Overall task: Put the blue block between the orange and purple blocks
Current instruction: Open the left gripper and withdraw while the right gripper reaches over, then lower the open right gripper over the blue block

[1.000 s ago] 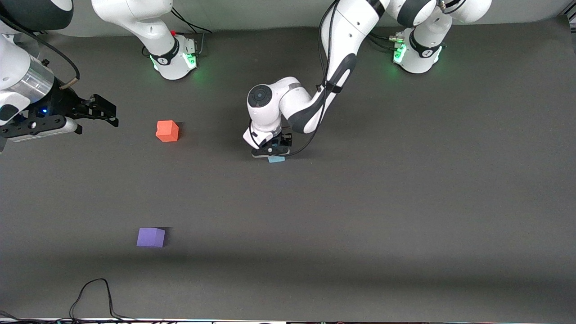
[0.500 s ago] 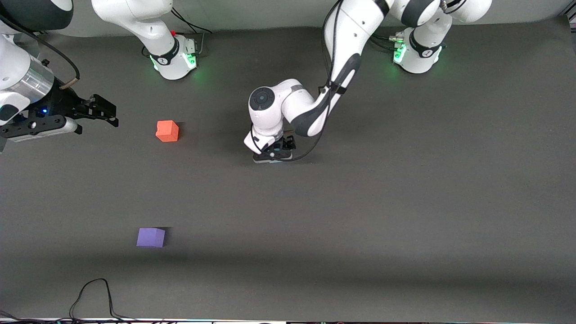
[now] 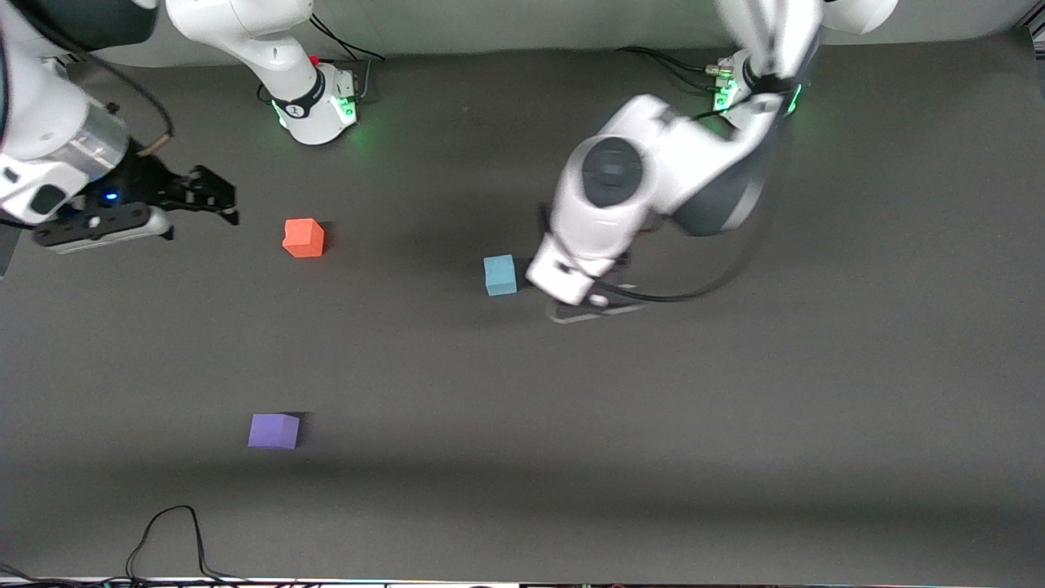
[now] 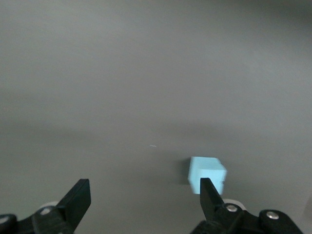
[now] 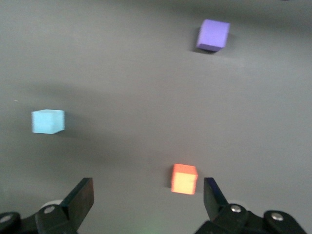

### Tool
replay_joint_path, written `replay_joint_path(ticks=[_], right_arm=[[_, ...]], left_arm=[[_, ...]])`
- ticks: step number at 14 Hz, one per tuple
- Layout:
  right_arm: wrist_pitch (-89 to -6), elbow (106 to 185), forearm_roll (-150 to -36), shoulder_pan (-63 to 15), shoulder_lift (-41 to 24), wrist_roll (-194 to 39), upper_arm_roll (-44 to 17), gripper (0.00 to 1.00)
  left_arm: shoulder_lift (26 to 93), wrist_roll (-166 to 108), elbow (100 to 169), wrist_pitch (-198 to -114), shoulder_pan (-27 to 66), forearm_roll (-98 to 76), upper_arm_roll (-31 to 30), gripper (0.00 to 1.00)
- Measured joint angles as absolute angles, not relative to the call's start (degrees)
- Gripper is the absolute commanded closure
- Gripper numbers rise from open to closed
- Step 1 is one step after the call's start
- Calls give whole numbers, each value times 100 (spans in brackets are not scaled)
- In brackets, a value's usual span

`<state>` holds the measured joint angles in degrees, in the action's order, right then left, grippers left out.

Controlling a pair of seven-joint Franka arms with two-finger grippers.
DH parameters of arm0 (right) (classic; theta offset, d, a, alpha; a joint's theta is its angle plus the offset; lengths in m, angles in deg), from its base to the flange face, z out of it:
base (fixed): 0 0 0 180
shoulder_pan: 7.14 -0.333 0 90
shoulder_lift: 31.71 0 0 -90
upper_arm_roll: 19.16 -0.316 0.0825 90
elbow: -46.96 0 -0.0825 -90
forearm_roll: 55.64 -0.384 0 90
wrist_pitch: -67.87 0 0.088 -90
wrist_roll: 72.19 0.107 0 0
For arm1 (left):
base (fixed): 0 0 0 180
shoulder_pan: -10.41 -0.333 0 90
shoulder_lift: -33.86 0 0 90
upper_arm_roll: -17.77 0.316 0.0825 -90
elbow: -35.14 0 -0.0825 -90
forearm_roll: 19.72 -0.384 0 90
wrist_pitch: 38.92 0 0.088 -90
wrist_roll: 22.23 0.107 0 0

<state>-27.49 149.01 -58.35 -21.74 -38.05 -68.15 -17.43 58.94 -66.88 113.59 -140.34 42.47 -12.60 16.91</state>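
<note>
The blue block (image 3: 500, 275) sits on the grey mat near the table's middle, free of any gripper. The orange block (image 3: 303, 238) lies toward the right arm's end. The purple block (image 3: 273, 430) lies nearer the front camera than the orange one. My left gripper (image 3: 593, 308) hangs above the mat beside the blue block, toward the left arm's end; the left wrist view shows it (image 4: 145, 202) open and empty, with the blue block (image 4: 207, 174) past one fingertip. My right gripper (image 3: 214, 200) is open and empty, raised beside the orange block. The right wrist view shows it (image 5: 148, 200) with the orange (image 5: 184, 178), blue (image 5: 48, 121) and purple (image 5: 213, 35) blocks.
A black cable (image 3: 167, 539) loops on the mat at the edge nearest the front camera, toward the right arm's end. The two arm bases (image 3: 318, 106) (image 3: 755, 98) stand at the mat's edge farthest from the front camera.
My left gripper was low around the blue block; it has risen and swung toward the left arm's end, leaving the block on the mat. My right gripper has shifted slightly toward the orange block.
</note>
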Motion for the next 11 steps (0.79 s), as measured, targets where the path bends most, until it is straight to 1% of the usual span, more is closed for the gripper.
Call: replay_joint_path(ticks=[3, 5, 7, 9, 11], right_arm=[[-2801, 14808, -5965, -3143, -3678, -5746, -1775, 0], [-2899, 14566, -6070, -3891, -3383, -4885, -1797, 0], [-3051, 14249, -6077, -4552, -2936, -4218, -1811, 0], [-3271, 14066, -6078, -4961, -2499, -3957, -1813, 0], [-3477, 14050, -6077, -5113, -2156, -3900, -1809, 0]], left_arm=[[5209, -5693, 11873, -13560, 3276, -1233, 1708, 0], [4687, -4687, 12344, -13365, 2484, -1242, 1727, 0], [4249, -3637, 12788, -13303, 1697, -1288, 1748, 0], [4024, -2918, 13103, -13304, 1185, -1345, 1755, 0], [3950, -2540, 13218, -13307, 960, -1414, 1752, 0]])
